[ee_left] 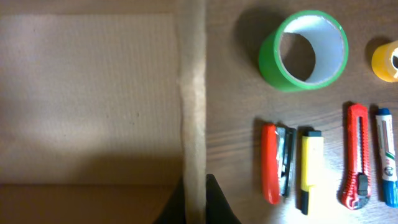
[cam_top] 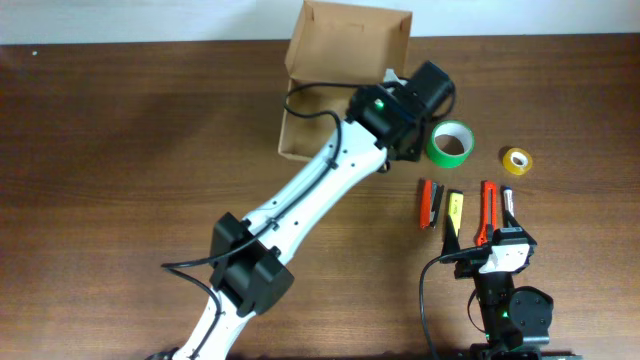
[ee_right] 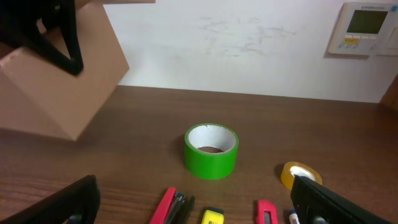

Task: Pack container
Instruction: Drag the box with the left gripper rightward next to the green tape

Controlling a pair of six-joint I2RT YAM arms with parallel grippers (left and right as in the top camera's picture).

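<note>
The tan cardboard container (cam_top: 345, 45) is held up over the back of the table, its flap lid open and upright. My left gripper (cam_top: 398, 118) is at the container's right wall and is shut on that wall's edge. In the left wrist view the two fingers (ee_left: 196, 202) pinch the wall (ee_left: 193, 93), with the box's bare inside (ee_left: 93, 93) to the left. My right gripper (cam_top: 497, 250) is open and empty, low near the front edge; in its own view its fingers (ee_right: 193, 202) are spread wide. The box (ee_right: 62, 93) looks tilted at the upper left there.
Right of the box stand a green tape roll (cam_top: 450, 143) and a small yellow tape roll (cam_top: 516, 160). In front lie a red stapler (cam_top: 430, 203), a yellow highlighter (cam_top: 453, 210), a red box cutter (cam_top: 487, 212) and a blue marker (cam_top: 508, 210).
</note>
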